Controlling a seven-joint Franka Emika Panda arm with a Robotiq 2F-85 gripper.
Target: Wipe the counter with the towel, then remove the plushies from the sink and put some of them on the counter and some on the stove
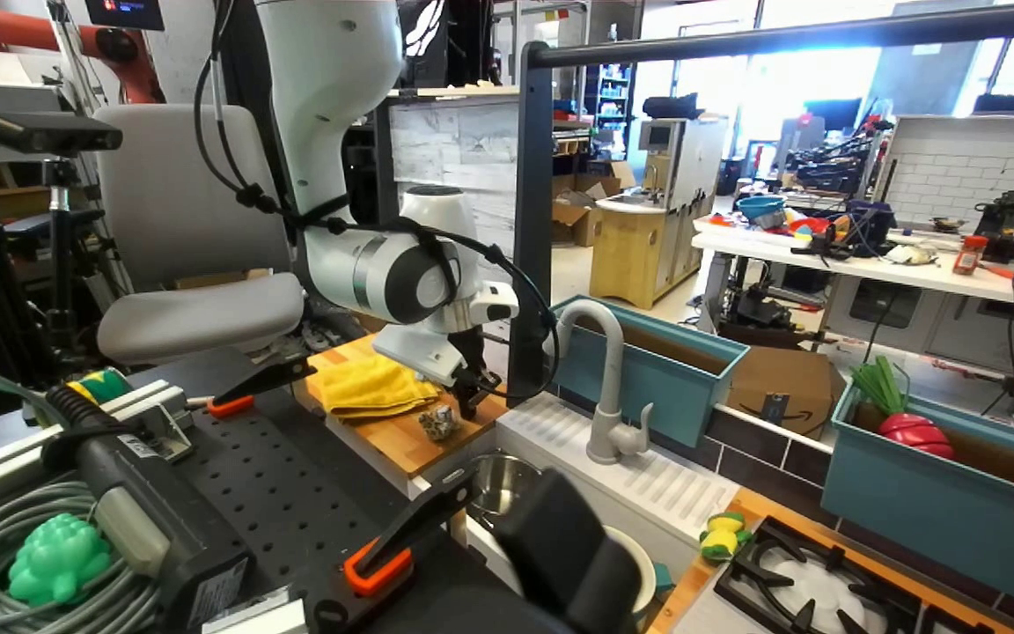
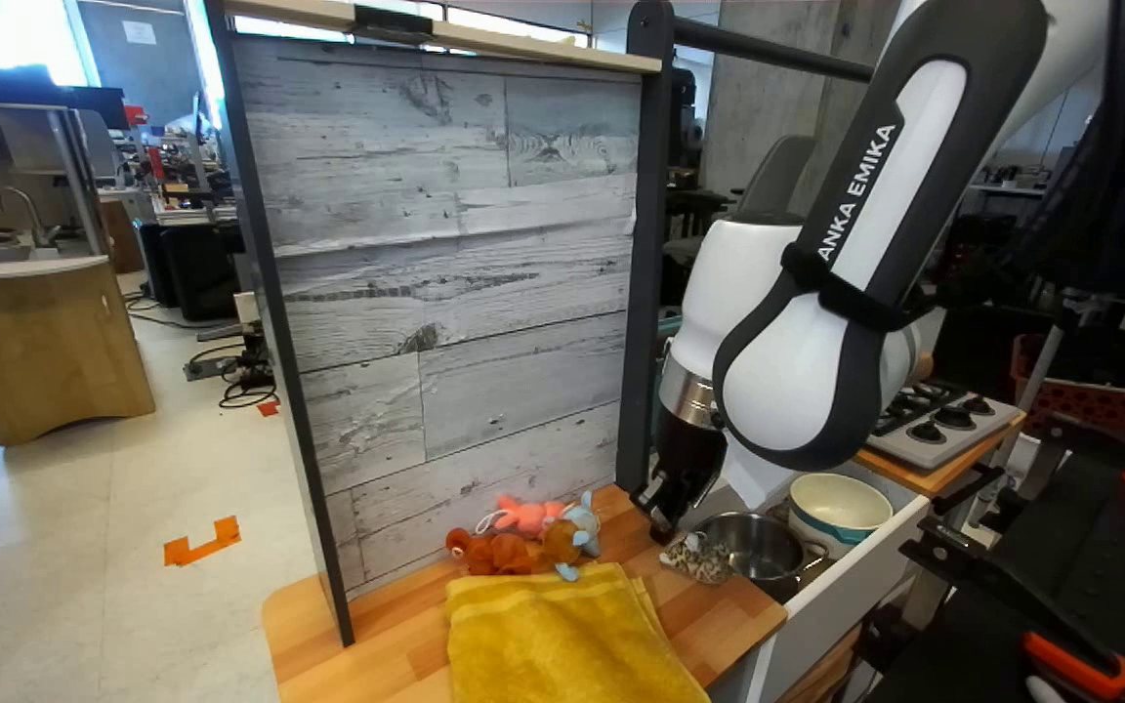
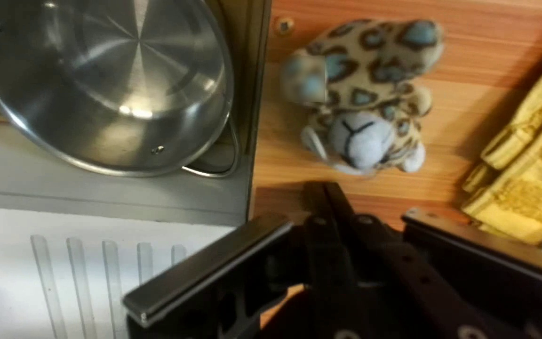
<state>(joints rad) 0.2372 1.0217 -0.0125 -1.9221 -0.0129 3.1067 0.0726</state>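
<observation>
With the gripper (image 3: 325,186) as the hub of the dial in the wrist view, begin at ten o'clock: see the steel pot (image 3: 106,94) in the sink (image 3: 73,183), probably a later place to search. Next, at the hub, find the jaws fully closed up, with nothing between. Between twelve and one o'clock, note the leopard-spotted plush (image 3: 360,94) lying free on the counter (image 3: 482,52), near the tips but apart from them. Judge the step as grasping this plush here: best to spread the jaws before coming down over it, so as not to nudge the plush over the counter's edge. At three o'clock, leave the folded towel (image 3: 530,183) alone. Now count in an exterior view, left to right: at least three plushies bunched toward twelve o'clock from the towel, orange plush (image 2: 496,554), pink plush (image 2: 525,515) and brown-and-blue plush (image 2: 561,541); one towel; one leopard-spotted plush at two o'clock from it; one steel pot; one bowl (image 2: 841,503). In an exterior view, add one stove (image 1: 811,590) with one yellow-and-green toy (image 1: 723,537) at its ten o'clock edge. Cannot tell about more plushies in the sink.
</observation>
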